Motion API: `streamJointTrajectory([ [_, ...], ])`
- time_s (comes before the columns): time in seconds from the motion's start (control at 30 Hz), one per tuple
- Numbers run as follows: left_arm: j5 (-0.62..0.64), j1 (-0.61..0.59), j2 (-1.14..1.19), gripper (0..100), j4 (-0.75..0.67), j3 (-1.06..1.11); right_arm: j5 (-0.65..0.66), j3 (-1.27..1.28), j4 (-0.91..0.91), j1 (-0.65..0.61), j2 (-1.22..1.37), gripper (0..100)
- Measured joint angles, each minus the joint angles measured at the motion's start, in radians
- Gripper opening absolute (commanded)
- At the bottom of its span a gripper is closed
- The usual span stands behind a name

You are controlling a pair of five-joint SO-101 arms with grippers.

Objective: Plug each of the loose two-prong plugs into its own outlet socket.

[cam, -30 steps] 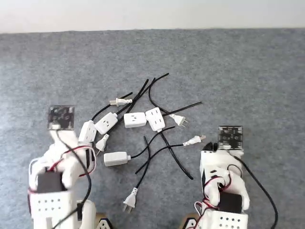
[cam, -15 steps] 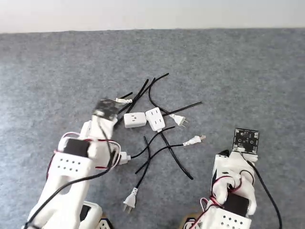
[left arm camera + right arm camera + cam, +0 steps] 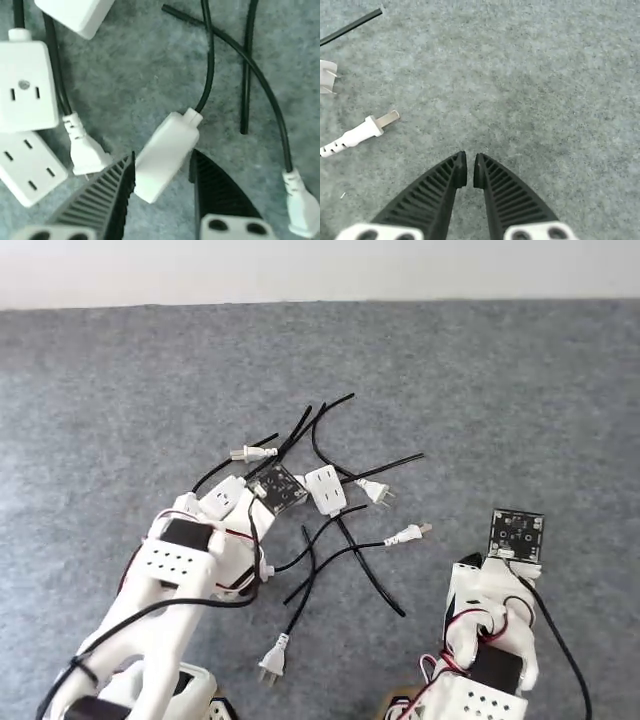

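The near socket (image 3: 167,150), a white, round-cornered plastic block on a black cable (image 3: 207,65), lies between the ribbed black fingers (image 3: 107,192) of the left gripper (image 3: 161,159). The jaws stand apart, one on each side of the block. Whether they touch it cannot be determined. A white side plug (image 3: 86,152) lies just beside one finger. Past it, a square socket (image 3: 25,95) lies slots up against a flat socket (image 3: 27,167).

In the high view, the sockets, plugs and cables cluster at the centre of the frame. The left arm (image 3: 170,570) covers the cluster's lower left part. A centre socket (image 3: 325,490) lies just right of the arm's tip. A top plug (image 3: 252,452) lies at the cluster's upper left edge. A bottom plug (image 3: 272,658) lies apart at lower centre, with open carpet on both sides. The right plug (image 3: 408,534) lies between the cluster and the right arm (image 3: 490,630), flat metal prongs toward that arm.

The right gripper (image 3: 470,170) has its jaws drawn almost together, with a thin gap, and holds nothing. It hangs over bare carpet near the right plug.

The carpet (image 3: 500,380) is grey, short-piled and flat. It lies open across the upper, left and right parts of the high view.
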Motion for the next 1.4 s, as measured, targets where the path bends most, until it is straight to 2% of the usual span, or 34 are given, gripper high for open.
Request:
streamJointTrajectory([
  [0.27,-0.029,0.002,0.124,16,-0.068,0.015,0.002,0.000,0.000,0.000,0.000,4.7],
  [0.43,-0.032,0.005,0.176,2,-0.061,0.015,0.002,0.000,-0.051,0.000,0.000,4.3],
  [0.5,-0.029,0.021,0.180,2,-0.060,0.015,0.002,0.000,-0.061,0.000,0.000,4.3],
  [0.7,0.192,0.127,0.181,1,0.008,-0.040,0.002,0.000,-0.068,0.000,0.000,4.3],
  [0.93,0.612,0.212,0.181,1,0.072,-0.221,0.002,0.000,-0.068,0.000,0.000,4.3],
  [1.0,0.690,0.253,0.181,1,0.072,-0.264,0.002,0.000,-0.068,0.000,0.000,4.3],
  [1.2,0.724,0.476,0.189,1,0.069,-0.324,0.002,0.000,-0.068,0.000,0.000,4.3],
  [1.3,0.726,0.589,0.190,1,0.009,-0.308,0.002,0.000,-0.068,0.000,0.000,4.3],
  [1.4,0.753,0.628,0.190,4,-0.092,-0.235,0.002,0.000,-0.068,0.005,0.000,4.3],
])
